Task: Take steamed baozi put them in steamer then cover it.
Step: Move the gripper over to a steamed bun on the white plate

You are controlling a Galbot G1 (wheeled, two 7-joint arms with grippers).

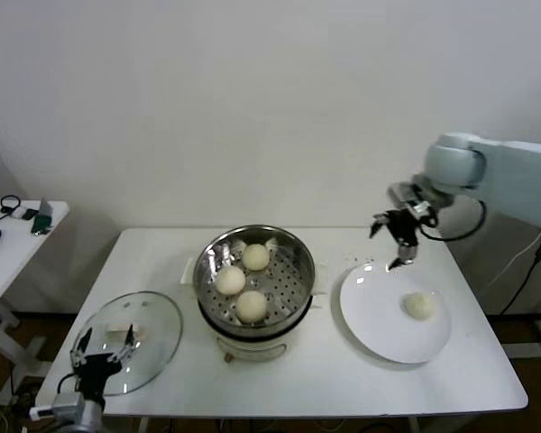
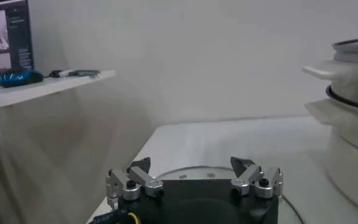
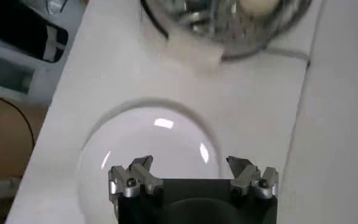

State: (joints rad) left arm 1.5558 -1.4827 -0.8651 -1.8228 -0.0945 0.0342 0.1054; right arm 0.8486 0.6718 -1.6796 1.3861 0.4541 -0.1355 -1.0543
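Note:
The steel steamer stands mid-table on its white pot base and holds three baozi. A fourth baozi lies on the white plate to the right. The glass cover with its cream handle lies flat at the table's front left. My left gripper is open and empty, low over the cover's near edge. My right gripper hangs open and empty above the plate's far edge, apart from the baozi. In the right wrist view the steamer shows beyond the plate.
A small white side table with cables and gadgets stands at the far left, seen also as a shelf in the left wrist view. The steamer's side handle juts toward the left gripper. The wall is close behind the table.

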